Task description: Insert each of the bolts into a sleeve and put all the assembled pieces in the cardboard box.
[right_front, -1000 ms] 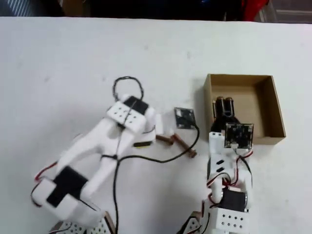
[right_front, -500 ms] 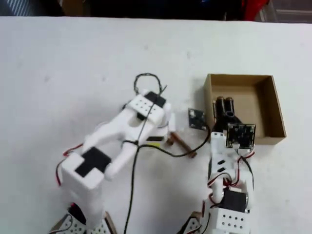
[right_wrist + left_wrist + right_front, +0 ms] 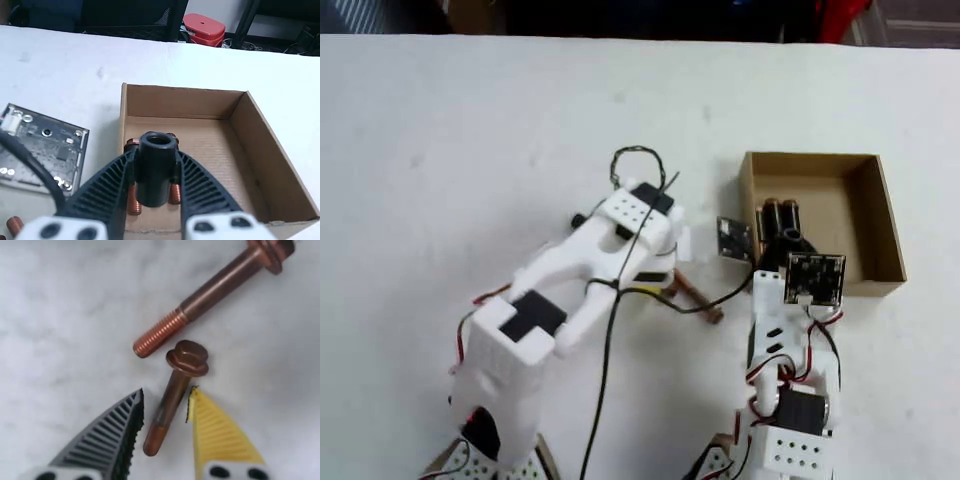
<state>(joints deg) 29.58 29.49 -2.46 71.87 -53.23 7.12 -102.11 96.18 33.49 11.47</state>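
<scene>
inside the spread left tool (image 3: 166,390), the shorter copper bolt (image 3: 186,359)

We see both arms built of white blocky shells with black motor faces. A black cable (image 3: 608,335) runs along the left arm (image 3: 570,285), and thin red wires (image 3: 828,318) run along the right arm (image 3: 778,345). The left hand (image 3: 166,390) has a dark grey ribbed finger (image 3: 110,435) and a yellow finger (image 3: 220,435). The right hand (image 3: 154,155) has black ribbed fingers (image 3: 107,187) on white bases.
</scene>
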